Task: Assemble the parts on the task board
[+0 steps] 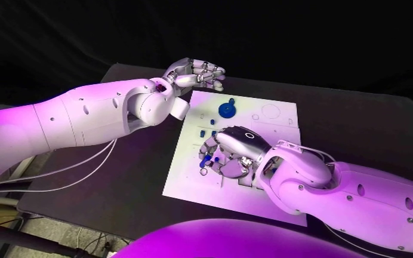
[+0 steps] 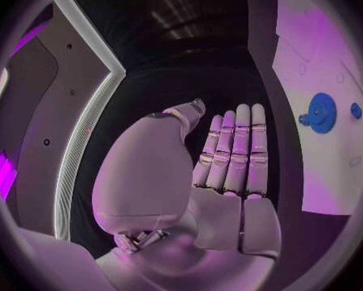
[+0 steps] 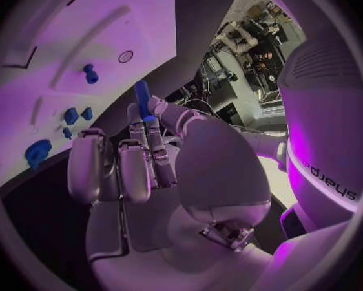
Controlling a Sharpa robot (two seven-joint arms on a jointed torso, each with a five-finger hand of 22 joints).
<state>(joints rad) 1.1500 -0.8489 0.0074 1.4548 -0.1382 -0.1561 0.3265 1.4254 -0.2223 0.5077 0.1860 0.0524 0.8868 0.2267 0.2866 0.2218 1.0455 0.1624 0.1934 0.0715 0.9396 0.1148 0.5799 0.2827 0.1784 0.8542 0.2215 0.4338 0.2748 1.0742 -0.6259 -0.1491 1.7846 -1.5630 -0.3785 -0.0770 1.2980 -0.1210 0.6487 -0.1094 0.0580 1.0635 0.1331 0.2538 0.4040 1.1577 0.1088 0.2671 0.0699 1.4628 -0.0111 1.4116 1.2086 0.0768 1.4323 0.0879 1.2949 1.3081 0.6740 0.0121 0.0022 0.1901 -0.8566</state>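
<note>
The white task board (image 1: 274, 128) lies mid-table. A blue gear (image 1: 226, 110) stands near its far left corner, also in the left wrist view (image 2: 320, 113). Small blue parts (image 1: 214, 133) sit below the gear. My right hand (image 1: 234, 149) hovers over the board's left middle, hiding some parts. In the right wrist view my right hand (image 3: 149, 168) pinches a long blue peg (image 3: 143, 99) between thumb and finger above the board (image 3: 84, 32). My left hand (image 1: 194, 73) hangs off the board's far left corner; my left hand (image 2: 226, 161) holds nothing, fingers straight side by side.
The black table (image 1: 344, 108) surrounds the board. Another blue peg (image 3: 90, 74) stands in the board, with two small blue blocks (image 3: 71, 116) and the gear (image 3: 38, 152) nearby. Pale cables (image 1: 69, 171) trail off the table's left side.
</note>
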